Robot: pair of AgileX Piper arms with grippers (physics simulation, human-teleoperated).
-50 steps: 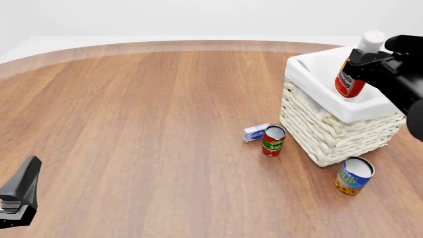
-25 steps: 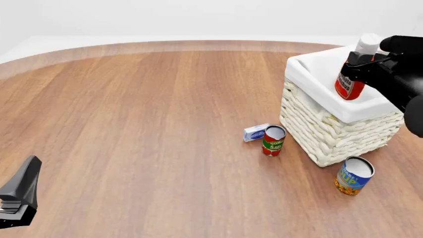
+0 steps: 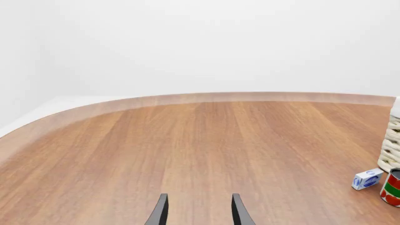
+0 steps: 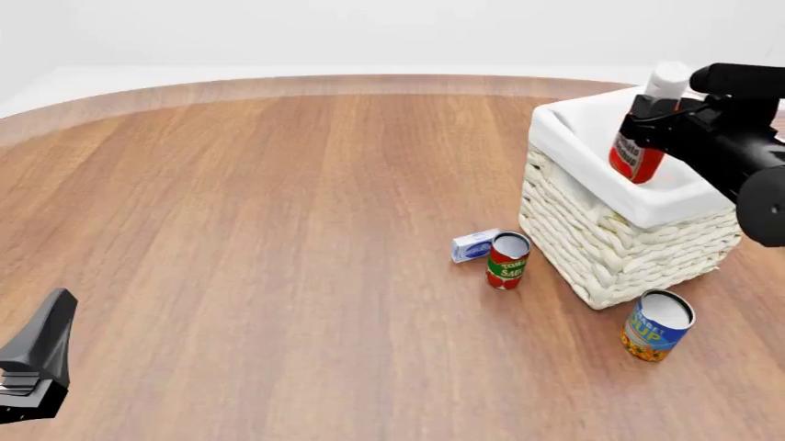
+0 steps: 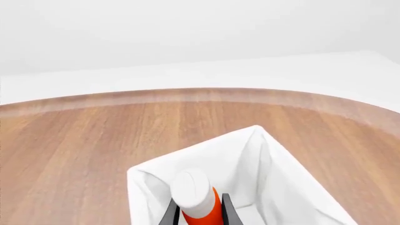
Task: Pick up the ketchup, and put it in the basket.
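The ketchup, a red bottle with a white cap, is held tilted above the basket, over its white-lined opening. My right gripper is shut on the bottle's upper part. In the right wrist view the ketchup sits between the fingers, cap up, over the basket's liner. My left gripper is open and empty, low at the near left edge of the table. In the left wrist view the left gripper has its fingers apart over bare wood.
A red-and-green tomato sauce can and a small blue-white box stand just left of the basket. Both show in the left wrist view, the can and the box. A blue-and-yellow can stands at the basket's near corner.
My right gripper has carried the ketchup a little to the left and farther in over the basket's opening. The left arm has not moved.
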